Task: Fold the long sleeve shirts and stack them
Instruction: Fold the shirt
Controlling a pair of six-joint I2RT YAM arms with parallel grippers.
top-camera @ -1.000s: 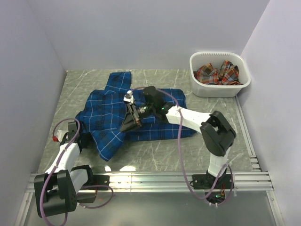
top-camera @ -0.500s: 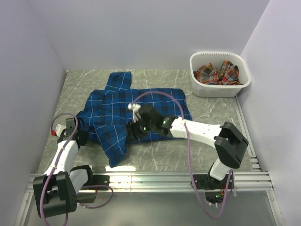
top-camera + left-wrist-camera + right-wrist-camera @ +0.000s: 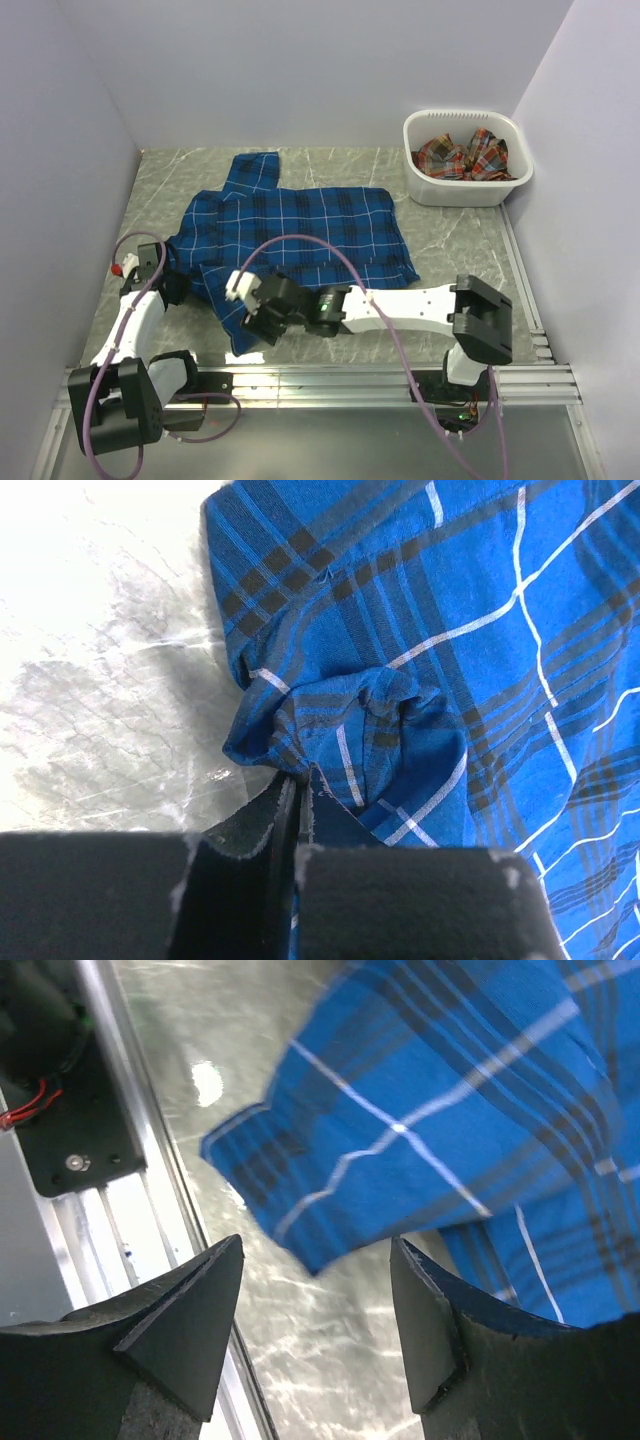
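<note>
Sleeve end (image 3: 400,1130) of the blue shirt (image 3: 310,220) lay mid-frame, just above your wide-open right gripper (image 3: 315,1250); left gripper (image 3: 300,780) pinched its edge.

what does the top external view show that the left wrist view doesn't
Only top external: the white basket holding the red-orange plaid shirt, and the right claw open over a sleeve of the blue plaid shirt. Only left wrist: the left claw shut, pinching a bunched fold at that shirt's edge. Both: the blue cloth on the marbled table.
</note>
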